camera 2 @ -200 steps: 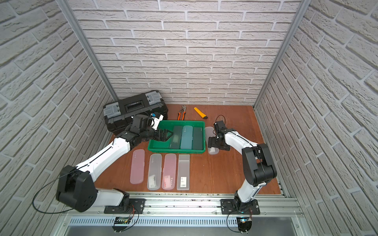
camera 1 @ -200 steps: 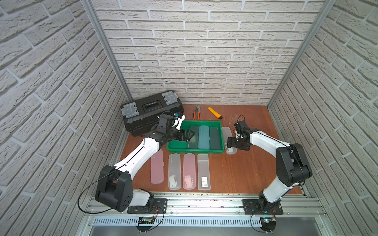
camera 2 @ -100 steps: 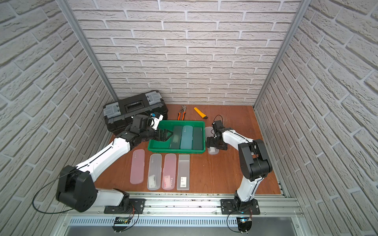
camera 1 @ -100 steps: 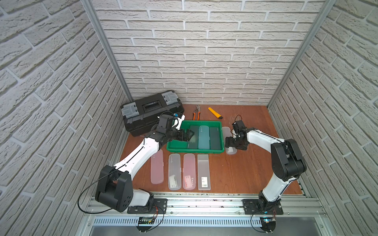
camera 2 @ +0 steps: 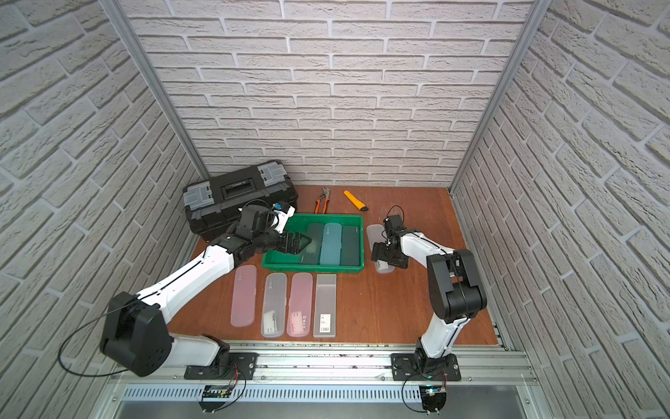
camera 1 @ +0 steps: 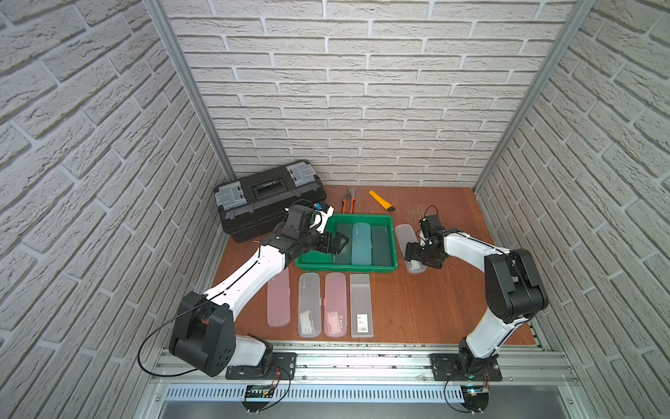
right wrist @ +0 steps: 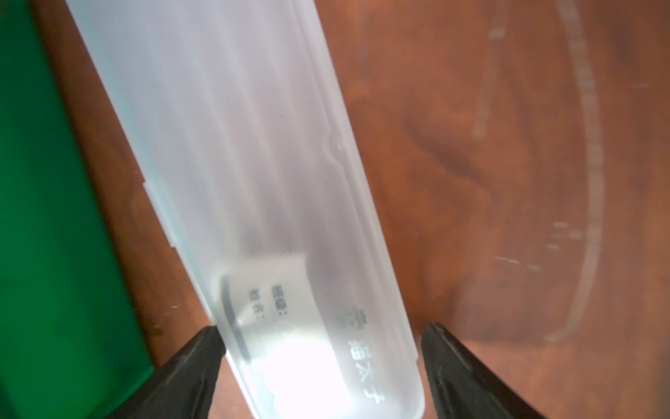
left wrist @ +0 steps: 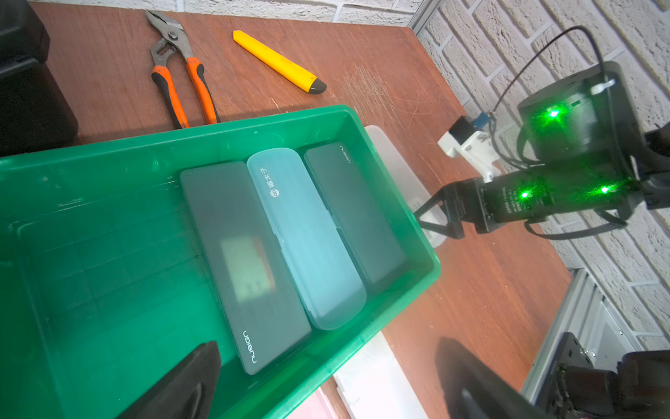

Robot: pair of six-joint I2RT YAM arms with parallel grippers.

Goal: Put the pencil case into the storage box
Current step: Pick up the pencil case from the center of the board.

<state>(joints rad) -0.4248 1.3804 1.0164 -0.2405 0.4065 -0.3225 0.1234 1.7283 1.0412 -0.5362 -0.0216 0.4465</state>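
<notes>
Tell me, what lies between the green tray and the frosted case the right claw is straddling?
Only a narrow strip of bare wooden table; the storage box and the pencil case lie apart. The right wrist view shows it.

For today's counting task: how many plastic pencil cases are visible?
8. Three cases in the green plastic tray; four in a row before it; one frosted white case beside it, at the right claw.
</notes>
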